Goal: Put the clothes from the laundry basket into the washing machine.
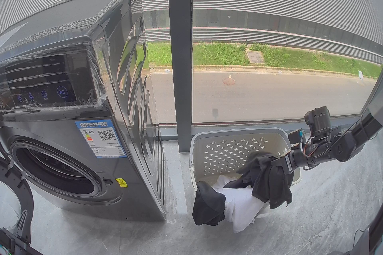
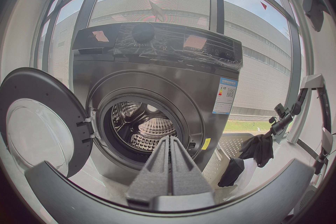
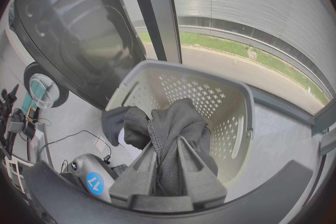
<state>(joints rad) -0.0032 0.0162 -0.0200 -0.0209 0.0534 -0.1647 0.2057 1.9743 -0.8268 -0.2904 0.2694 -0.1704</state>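
A white laundry basket [image 1: 207, 140] stands on the floor by the window, right of the grey washing machine [image 1: 79, 124]. My right gripper [image 1: 285, 162] is shut on a dark garment [image 1: 269, 180] lifted above the basket's near rim; in the right wrist view the dark garment [image 3: 175, 119] bunches between the fingers [image 3: 194, 161]. A white cloth [image 1: 241, 204] and a second black garment [image 1: 208, 204] hang over the basket's front edge. The machine's round door [image 2: 38, 123] is swung wide, showing the drum [image 2: 143, 126]. My left gripper [image 2: 169, 146] is shut and empty, in front of the drum opening.
A dark window pillar [image 1: 180, 48] rises behind the basket, between it and the machine. Bare grey floor [image 1: 319, 220] lies to the basket's right and in front. Plastic film covers the machine's control panel [image 1: 44, 84].
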